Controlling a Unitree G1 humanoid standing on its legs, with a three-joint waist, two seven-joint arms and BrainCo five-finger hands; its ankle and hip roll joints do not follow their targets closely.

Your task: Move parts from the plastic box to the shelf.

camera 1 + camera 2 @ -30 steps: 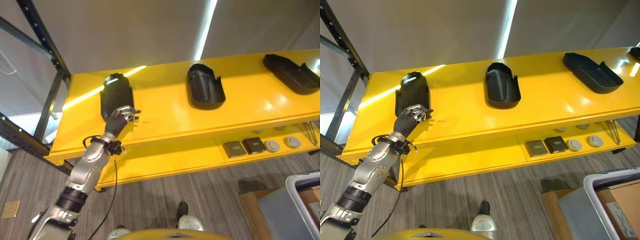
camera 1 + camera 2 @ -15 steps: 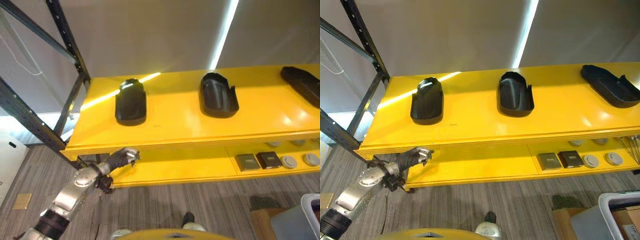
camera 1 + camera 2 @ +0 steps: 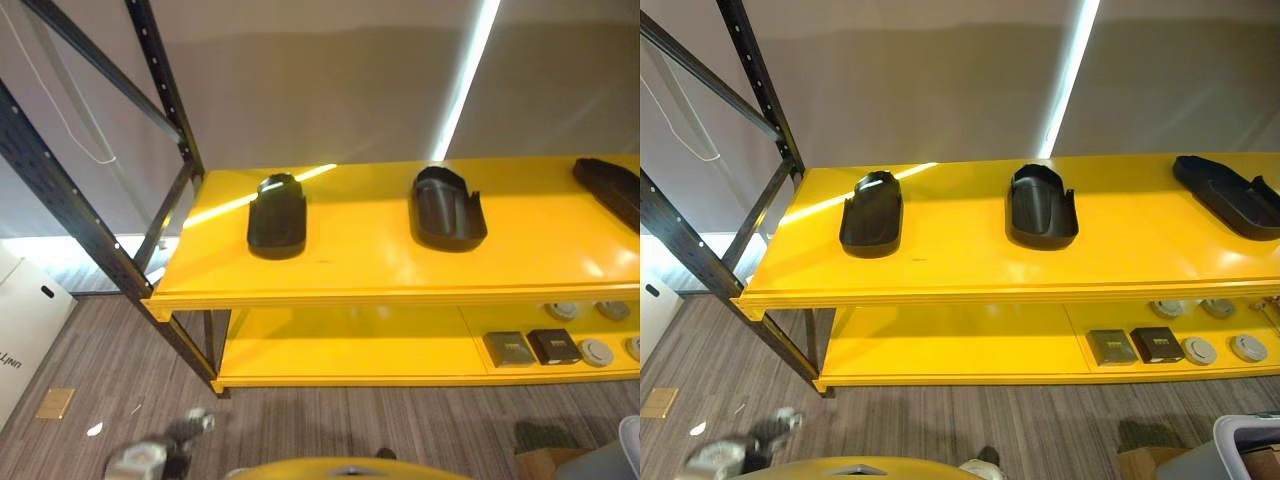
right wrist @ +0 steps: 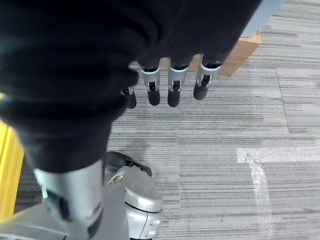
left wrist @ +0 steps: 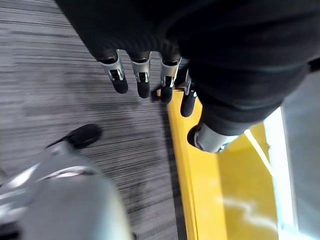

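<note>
Grey striped carpet (image 3: 330,420) runs under a glossy yellow shelf (image 3: 380,275) set in a dark perforated steel frame (image 3: 100,235), with a plain grey wall behind. In the left eye view three black moulded parts lie on the top board, well apart: a scoop-shaped left part (image 3: 277,214), a deeper cupped middle part (image 3: 447,209), and a long shallow right part (image 3: 610,190) cut by the picture's edge. On the lower board sit two flat dark square pieces (image 3: 532,347) and pale round discs (image 3: 598,351). A white carton (image 3: 25,325) stands at the far left. The left hand (image 3: 192,424) shows blurred, low by the floor, away from the shelf.

In the right eye view the same three parts rest on the board, and the pale rim of the plastic box (image 3: 1248,440) pokes in at the lower right corner, beside a brown cardboard edge (image 3: 1137,465).

In the left wrist view the left hand hangs over the carpet by the shelf's yellow edge, its fingers (image 5: 142,82) straight and loose, holding nothing.

In the right wrist view the right hand (image 4: 172,82) hangs over the carpet, fingers straight and empty, with a cardboard box (image 4: 245,45) past them.
</note>
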